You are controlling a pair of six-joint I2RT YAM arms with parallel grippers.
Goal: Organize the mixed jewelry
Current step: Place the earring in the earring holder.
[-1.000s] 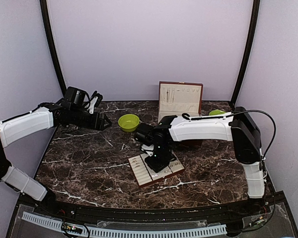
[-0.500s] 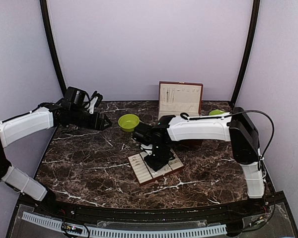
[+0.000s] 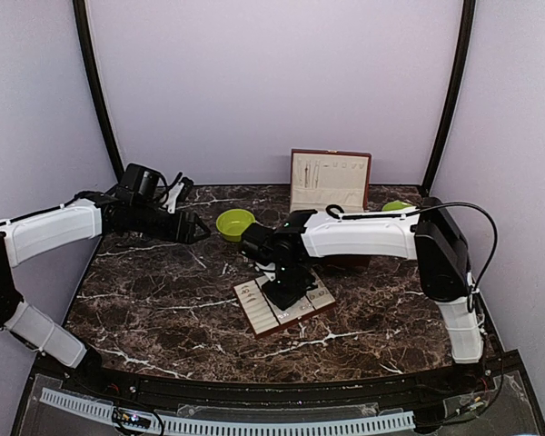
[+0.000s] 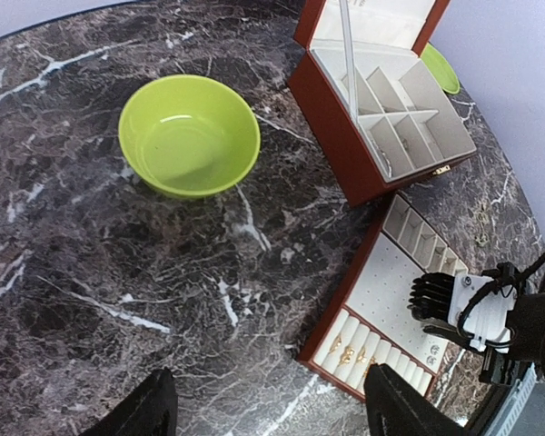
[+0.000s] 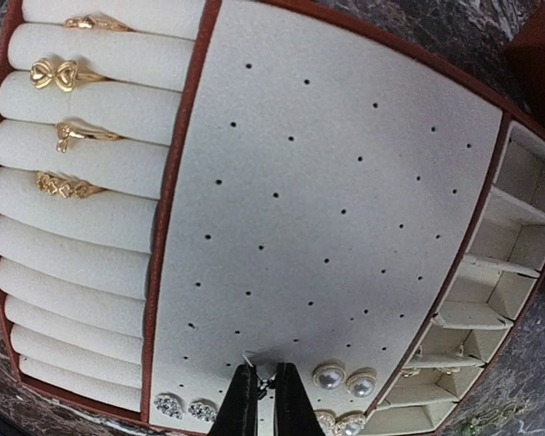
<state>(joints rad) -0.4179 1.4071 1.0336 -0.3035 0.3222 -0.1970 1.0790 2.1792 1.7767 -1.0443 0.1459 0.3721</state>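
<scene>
Right tool (image 5: 265, 371) closed over cream perforated pad (image 5: 327, 182) of red-brown tray (image 4: 381, 286); held piece indiscernible. Seat any post vertically beside pearl studs (image 5: 328, 375). Left tool (image 4: 271, 409) open.

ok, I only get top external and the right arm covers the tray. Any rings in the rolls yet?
Observer: Yes. The right wrist view shows four gold rings seated in the ring rolls at one end of the tray.
Operator: Right gripper doing what?
Observer: Jaws shut. The right gripper points down at the edge of the perforated pad, just beside two pearl studs.
Operator: Anything in the bowl?
Observer: The left wrist view shows no jewelry visible in the lime-green bowl.
</scene>
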